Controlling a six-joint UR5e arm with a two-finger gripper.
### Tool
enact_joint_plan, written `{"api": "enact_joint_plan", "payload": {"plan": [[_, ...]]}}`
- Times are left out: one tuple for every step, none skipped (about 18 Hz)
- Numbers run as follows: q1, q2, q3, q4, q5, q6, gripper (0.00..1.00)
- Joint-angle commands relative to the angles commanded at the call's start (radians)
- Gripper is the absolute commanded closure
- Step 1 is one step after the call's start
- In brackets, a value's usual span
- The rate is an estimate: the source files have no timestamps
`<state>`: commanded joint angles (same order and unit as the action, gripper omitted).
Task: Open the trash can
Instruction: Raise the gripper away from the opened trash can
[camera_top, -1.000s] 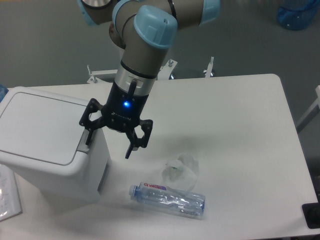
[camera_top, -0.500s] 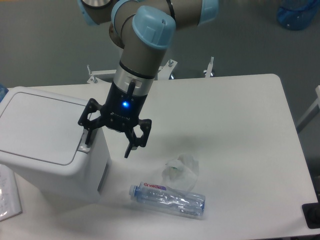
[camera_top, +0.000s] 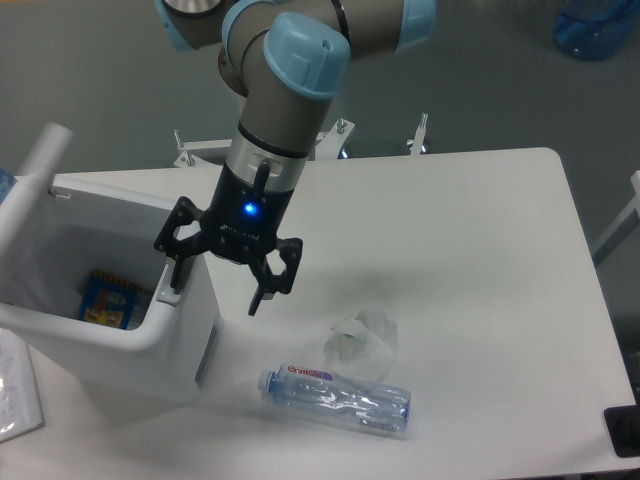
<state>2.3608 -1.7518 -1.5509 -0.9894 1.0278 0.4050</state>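
I see my arm enter from the top of the frame, left of centre, its grey links and light blue joint caps angling down and to the left. The wrist carries a lit blue indicator just above the black gripper (camera_top: 215, 285). I note its two fingers spread wide apart, tips pointing downward, with nothing between them.
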Motion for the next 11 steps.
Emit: {"api": "enact_joint_plan", "payload": {"plan": [[0.008,-0.002,0.008,0.0,0.0,0.005,0.0],[0.026,-0.002,0.018,0.003,0.0,0.009,0.0],[0.052,-0.002,0.029,0.014,0.0,0.009,0.0],[0.072,-0.002,0.035,0.02,0.002,0.014,0.0],[0.09,-0.003,0.043,0.029,0.003,0.015,0.0],[0.106,-0.011,0.046,0.049,0.005,0.021,0.0],[0.129,-0.02,0.046,0.072,0.006,0.028,0.0],[0.156,-0.044,0.045,0.093,0.011,0.038,0.0],[0.191,-0.061,0.043,0.106,0.017,0.055,0.0],[0.221,-0.075,0.045,0.107,0.024,0.081,0.0],[0.247,-0.092,0.046,0.106,0.034,0.113,0.0]]}}
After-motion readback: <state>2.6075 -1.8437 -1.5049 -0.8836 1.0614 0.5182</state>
